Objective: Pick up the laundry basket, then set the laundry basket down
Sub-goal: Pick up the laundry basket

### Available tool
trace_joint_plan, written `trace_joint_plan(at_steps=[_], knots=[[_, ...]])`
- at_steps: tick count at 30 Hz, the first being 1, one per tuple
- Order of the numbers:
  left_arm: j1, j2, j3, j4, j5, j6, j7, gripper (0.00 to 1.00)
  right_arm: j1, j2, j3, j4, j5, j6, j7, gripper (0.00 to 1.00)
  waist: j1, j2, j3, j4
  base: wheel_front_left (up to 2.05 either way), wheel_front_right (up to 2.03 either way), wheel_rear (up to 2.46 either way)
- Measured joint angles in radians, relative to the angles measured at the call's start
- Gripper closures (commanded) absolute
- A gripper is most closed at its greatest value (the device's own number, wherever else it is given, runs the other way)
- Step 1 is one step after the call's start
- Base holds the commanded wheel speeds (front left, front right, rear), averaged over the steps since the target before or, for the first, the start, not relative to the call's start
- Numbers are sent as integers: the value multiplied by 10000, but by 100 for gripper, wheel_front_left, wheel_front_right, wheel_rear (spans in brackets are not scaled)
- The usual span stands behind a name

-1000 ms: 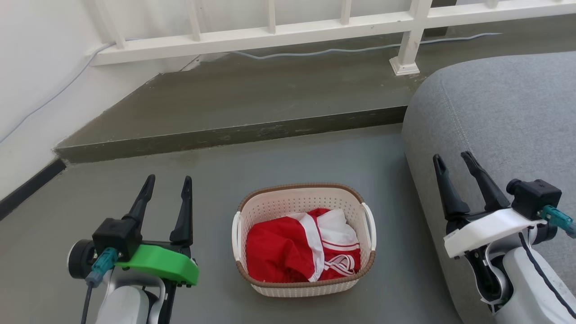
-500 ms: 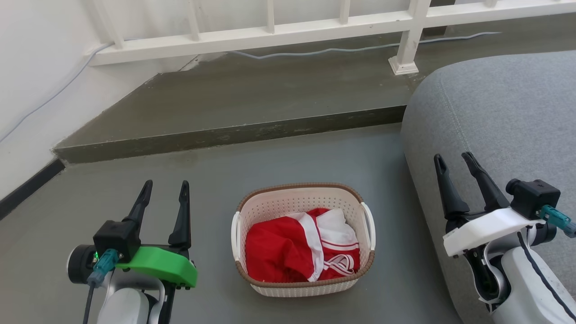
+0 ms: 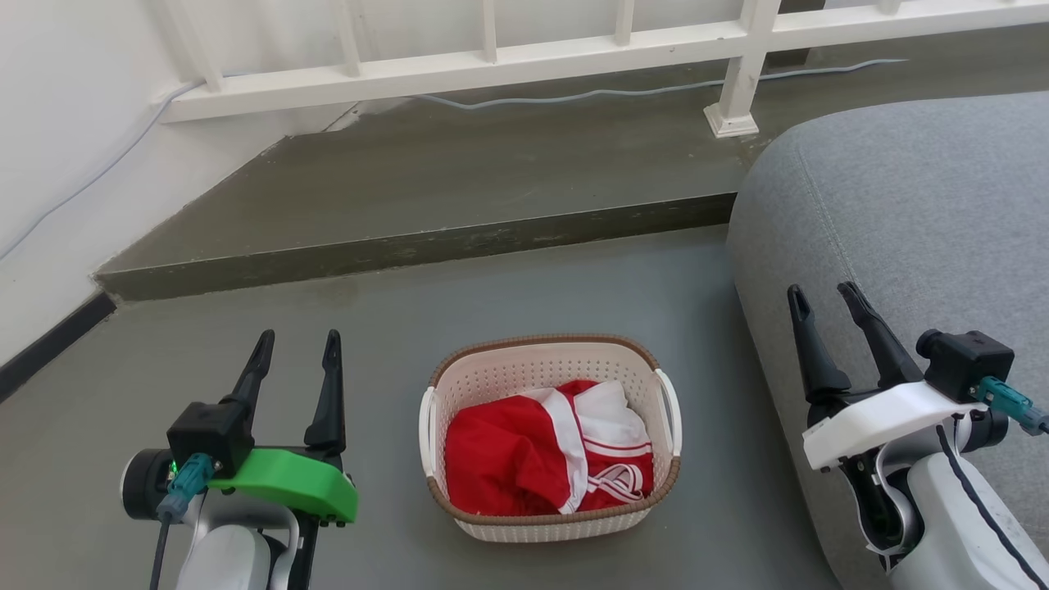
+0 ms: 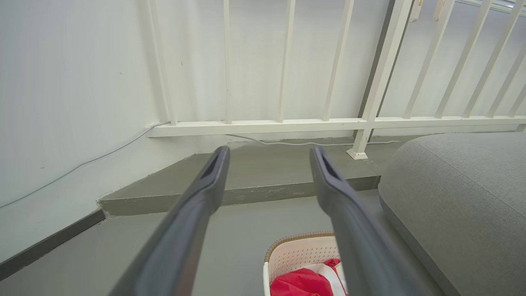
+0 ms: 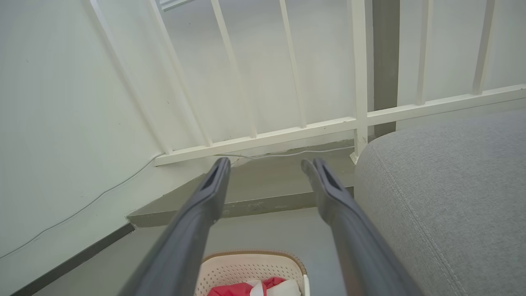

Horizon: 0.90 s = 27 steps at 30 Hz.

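Two tools at the near edge: left tool (image 3: 299,338), green-capped, fingers spread and empty; right tool (image 3: 821,291), white-capped, fingers spread and empty, set over the edge of the grey sofa (image 3: 901,205). Between them, touching neither: laundry basket (image 3: 524,373), upright on the grey floor (image 3: 574,287), holding a crumpled red and white garment (image 3: 508,459). Beyond: raised step (image 3: 451,172), pale cable (image 3: 574,94), white railing (image 3: 492,61).
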Motion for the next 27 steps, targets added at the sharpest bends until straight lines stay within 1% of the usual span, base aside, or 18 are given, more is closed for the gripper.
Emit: trace_joint_plan(at_steps=[14, 23, 27], knots=[[-197, -6, -21, -148, -140, 77, 0, 0, -35, 75, -105, 10, -128, 123, 0, 0, 0, 0, 375, -92, 0, 0, 0], [-416, -6, -79, -222, -240, 79, 0, 0, -263, 146, -188, -23, -128, 140, 0, 0, 0, 0, 1037, -178, 0, 0, 0], [-586, -8, -96, -253, -238, 79, 0, 0, -447, 173, -228, -58, -130, 209, 0, 0, 0, 0, 1431, -222, 0, 0, 0]])
